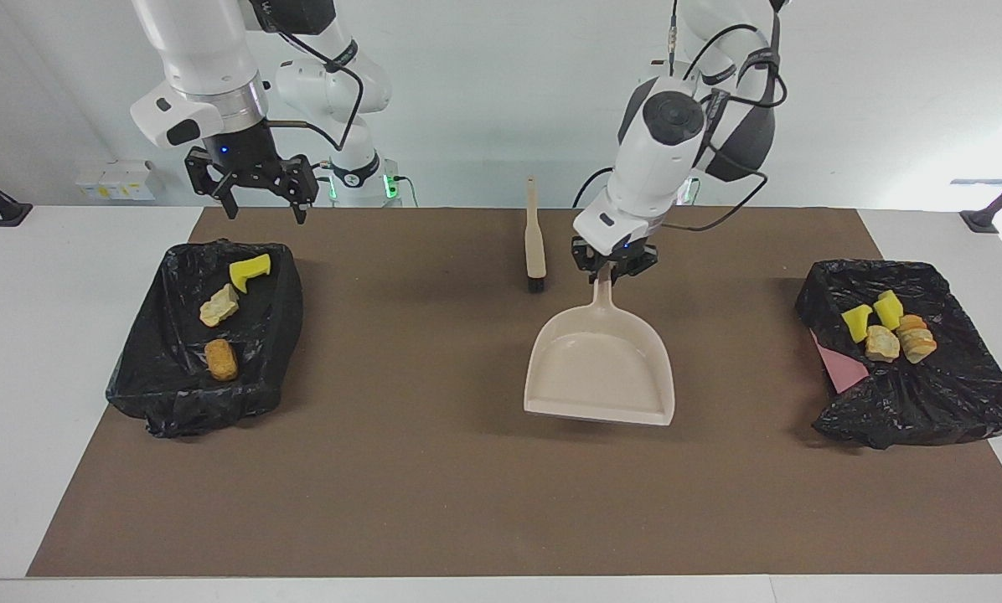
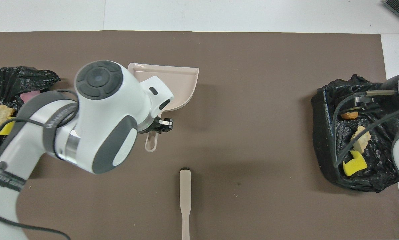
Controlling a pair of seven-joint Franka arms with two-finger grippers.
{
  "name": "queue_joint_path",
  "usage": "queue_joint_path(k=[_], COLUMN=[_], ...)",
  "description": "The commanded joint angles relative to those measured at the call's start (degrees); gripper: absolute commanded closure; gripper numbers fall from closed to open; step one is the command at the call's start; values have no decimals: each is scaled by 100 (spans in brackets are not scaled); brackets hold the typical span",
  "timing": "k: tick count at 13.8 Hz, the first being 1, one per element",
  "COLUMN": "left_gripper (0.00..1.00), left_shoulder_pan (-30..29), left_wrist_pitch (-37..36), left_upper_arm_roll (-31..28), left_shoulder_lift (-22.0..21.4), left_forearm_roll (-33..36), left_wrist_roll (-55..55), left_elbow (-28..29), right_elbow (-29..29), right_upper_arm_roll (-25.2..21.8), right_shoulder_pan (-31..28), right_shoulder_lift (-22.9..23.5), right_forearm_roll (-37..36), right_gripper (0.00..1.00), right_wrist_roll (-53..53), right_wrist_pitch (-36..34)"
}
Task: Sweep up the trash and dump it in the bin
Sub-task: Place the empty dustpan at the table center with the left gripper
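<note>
My left gripper (image 1: pixel 612 272) is shut on the handle of the beige dustpan (image 1: pixel 601 368), which is empty and sits low over the middle of the mat, pan mouth pointing away from the robots. In the overhead view the arm covers much of the dustpan (image 2: pixel 177 80). The beige brush (image 1: pixel 535 243) lies on the mat beside the handle. Several trash scraps (image 1: pixel 886 331) lie in the black-bagged bin (image 1: pixel 953 402) at the left arm's end. Three more trash scraps (image 1: pixel 220 308) lie in the second bin (image 1: pixel 166 402). My right gripper (image 1: pixel 256 188) hangs open over that bin.
A pink sheet (image 1: pixel 836 368) pokes out of the bin at the left arm's end. The brown mat (image 1: pixel 434 486) covers most of the white table. The brush (image 2: pixel 185 193) lies lengthwise, bristles pointing away from the robots.
</note>
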State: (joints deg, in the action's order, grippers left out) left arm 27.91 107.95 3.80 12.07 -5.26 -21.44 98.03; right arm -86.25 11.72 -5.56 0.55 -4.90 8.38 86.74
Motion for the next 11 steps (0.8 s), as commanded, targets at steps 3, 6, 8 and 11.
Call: queue_joint_path(k=[3, 6, 8, 11], left_gripper=[100, 99, 43, 0], left_shoulder_pan=[478, 760, 690, 602], left_wrist_pitch=[991, 1438, 1484, 1317], left_upper_arm_roll=[-108, -117, -125, -291], left_shoulder_lift=[717, 1061, 1044, 728], left_forearm_roll=[-80, -1, -1, -1], left_wrist_roll=[-606, -1317, -1371, -1354], left_elbow=[-21, 49, 50, 32], right_elbow=[91, 117, 135, 152], right_upper_arm_roll=[32, 24, 32, -38], right_shoulder_pan=[-33, -33, -33, 133], right_shoulder_lift=[-55, -64, -64, -73], right_forearm_roll=[-2, 7, -2, -10], right_gripper=[0, 0, 0, 0], right_wrist_roll=[-135, -135, -135, -135], right_wrist_pitch=[-166, -297, -307, -403])
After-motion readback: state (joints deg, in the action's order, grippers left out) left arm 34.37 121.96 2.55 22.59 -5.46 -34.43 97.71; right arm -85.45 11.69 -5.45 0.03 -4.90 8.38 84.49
